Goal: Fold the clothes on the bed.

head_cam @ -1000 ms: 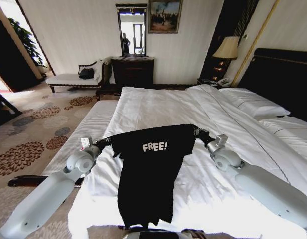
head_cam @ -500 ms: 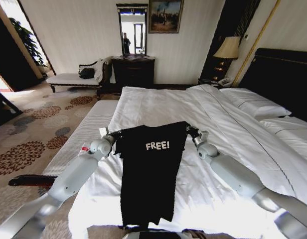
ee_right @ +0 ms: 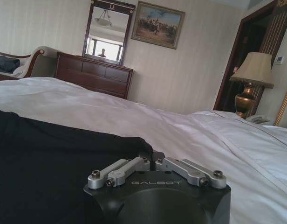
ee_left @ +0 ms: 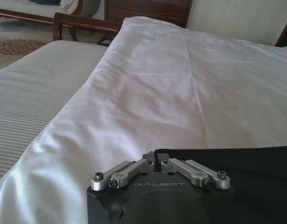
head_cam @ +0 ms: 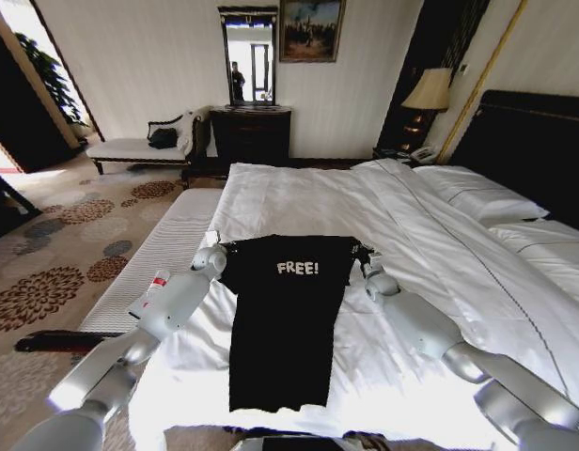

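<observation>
The black T-shirt (head_cam: 280, 319) with white "FREE!" lettering lies spread flat, chest up, on the white bed (head_cam: 299, 193), its hem toward me. My left gripper (head_cam: 222, 250) sits at one shoulder corner and my right gripper (head_cam: 362, 252) at the other, both low on the sheet. In the left wrist view the left gripper (ee_left: 155, 156) is shut on the edge of the black cloth (ee_left: 246, 172). In the right wrist view the right gripper (ee_right: 152, 156) is shut on the shirt (ee_right: 45, 168) too.
A narrow white striped bench (head_cam: 158, 254) runs along the bed's left side. White pillows (head_cam: 477, 193) and a dark headboard (head_cam: 539, 141) are at the right. A dark dresser (head_cam: 250, 136), a chaise (head_cam: 130, 148) and a lamp (head_cam: 426, 92) stand by the far wall.
Both arms have stretched forward and down. The shirt, which hung between the grippers, has been lowered and now lies flat on the bed.
</observation>
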